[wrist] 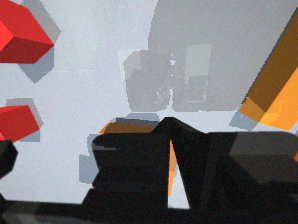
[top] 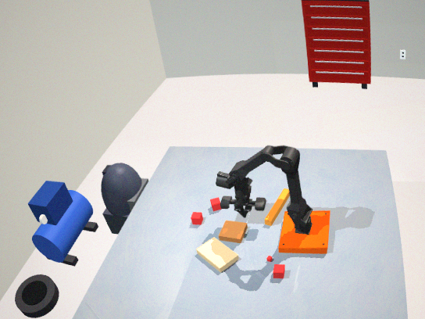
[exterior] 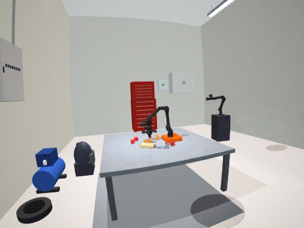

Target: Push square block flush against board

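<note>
The orange square block [top: 233,230] [exterior: 147,141] lies flat on the table. The cream board [top: 214,253] [exterior: 147,145] lies in front of it, turned at an angle to it. The block's near left corner is close to the board's far long side, and a wedge-shaped gap opens to the right; I cannot tell if the corner touches. My gripper [top: 244,214] [exterior: 150,136] [wrist: 169,121] is shut and empty, pointing down just behind the block, with its tips above the table. In the wrist view the fingers hide most of the block [wrist: 131,127], and the board does not show.
Two red cubes [top: 197,218] [top: 216,204] [wrist: 17,122] lie left of the gripper. A yellow-orange bar [top: 277,207] [exterior: 157,137] [wrist: 282,100] lies to its right, beside the orange base plate [top: 289,242]. Another red cube [top: 279,270] and a small red piece [top: 269,258] lie at the near right.
</note>
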